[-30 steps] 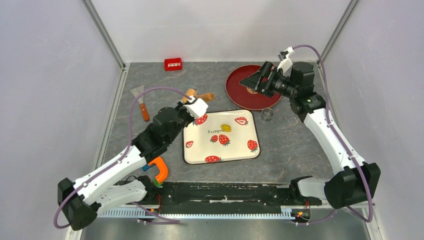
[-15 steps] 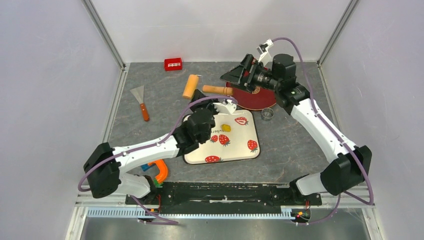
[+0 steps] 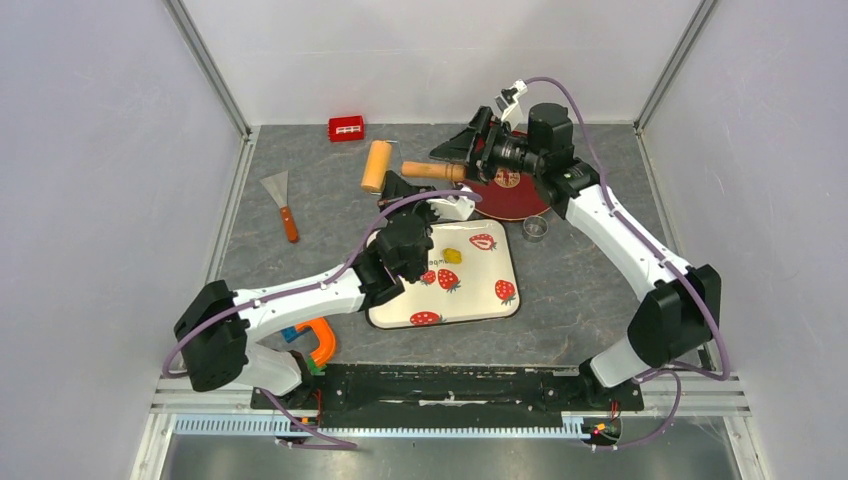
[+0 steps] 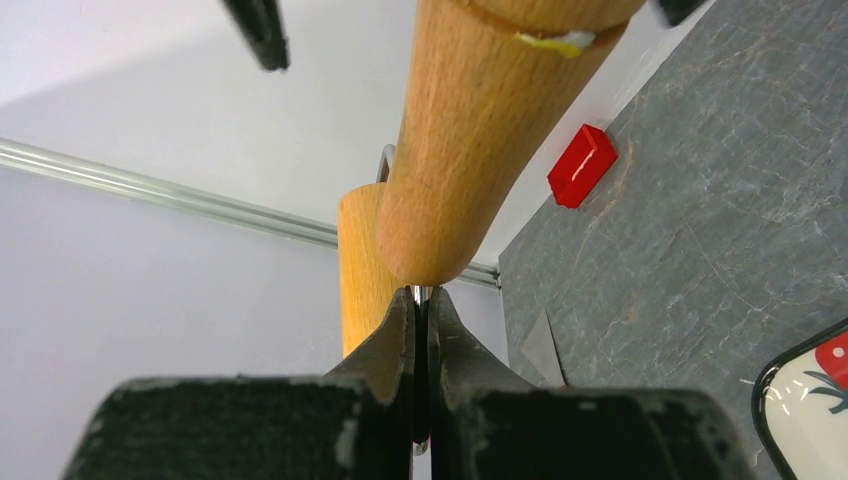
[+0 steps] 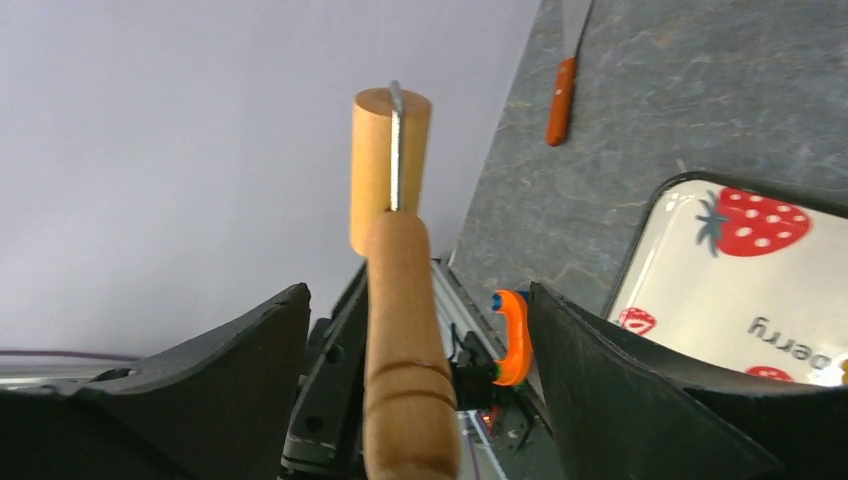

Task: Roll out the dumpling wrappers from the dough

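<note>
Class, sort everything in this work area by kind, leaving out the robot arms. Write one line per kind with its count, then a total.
Tools: 3 (roller, scraper, ring cutter)
Dishes: 2 (red plate, strawberry tray)
Dough lump: 1
Red block: 1
Orange clamp: 1
Total: 8

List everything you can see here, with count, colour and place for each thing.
wooden roller: one, tan, far centre, between the grippers
dough: one lump, yellow, on the tray
tray: one, white with red strawberries, centre
plate: one, dark red, far right
metal ring: one, silver, beside the plate
scraper: one, orange handle, left
block: one, red, far left
clamp: one, orange, near edge
left gripper: shut on the roller's metal frame
right gripper: open around the roller's handle
</note>
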Controlling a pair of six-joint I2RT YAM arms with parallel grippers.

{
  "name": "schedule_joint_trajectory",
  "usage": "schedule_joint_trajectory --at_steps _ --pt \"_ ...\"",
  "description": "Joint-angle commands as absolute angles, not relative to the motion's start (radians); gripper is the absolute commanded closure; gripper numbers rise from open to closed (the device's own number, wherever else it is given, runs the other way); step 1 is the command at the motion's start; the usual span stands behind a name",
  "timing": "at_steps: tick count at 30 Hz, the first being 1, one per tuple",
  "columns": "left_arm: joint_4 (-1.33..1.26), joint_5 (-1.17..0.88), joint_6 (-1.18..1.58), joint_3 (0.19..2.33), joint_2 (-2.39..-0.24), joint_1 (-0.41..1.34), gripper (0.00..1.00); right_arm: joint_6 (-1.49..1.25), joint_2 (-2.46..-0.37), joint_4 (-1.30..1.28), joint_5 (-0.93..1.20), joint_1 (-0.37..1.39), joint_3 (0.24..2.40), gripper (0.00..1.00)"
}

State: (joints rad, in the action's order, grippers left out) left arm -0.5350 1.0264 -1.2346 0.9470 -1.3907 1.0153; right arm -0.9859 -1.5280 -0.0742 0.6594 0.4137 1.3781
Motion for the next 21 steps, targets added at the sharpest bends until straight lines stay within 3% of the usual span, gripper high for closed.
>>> schedule_joint_trajectory --at_steps 1,5,15,21 --pt "-0.601 1.033 -1.292 0.999 -1.396 1.029 0.98 -1.063 -1.568 0.043 0.739 0.427 1.43 0.21" --pt "-0.586 1.035 -1.291 0.996 -1.403 1.028 0.98 -1.058 -1.616 0.014 0.789 0.445 1.48 0.29" --pt "-0.554 1.045 -1.303 1.001 -1.409 1.032 0.98 -0.967 -1.636 -0.14 0.845 0.456 1.53 0.32" --pt "-0.546 1.047 -1.304 1.02 -1.423 1.04 0.98 -0.96 -1.629 -0.152 0.844 0.462 1.514 0.44"
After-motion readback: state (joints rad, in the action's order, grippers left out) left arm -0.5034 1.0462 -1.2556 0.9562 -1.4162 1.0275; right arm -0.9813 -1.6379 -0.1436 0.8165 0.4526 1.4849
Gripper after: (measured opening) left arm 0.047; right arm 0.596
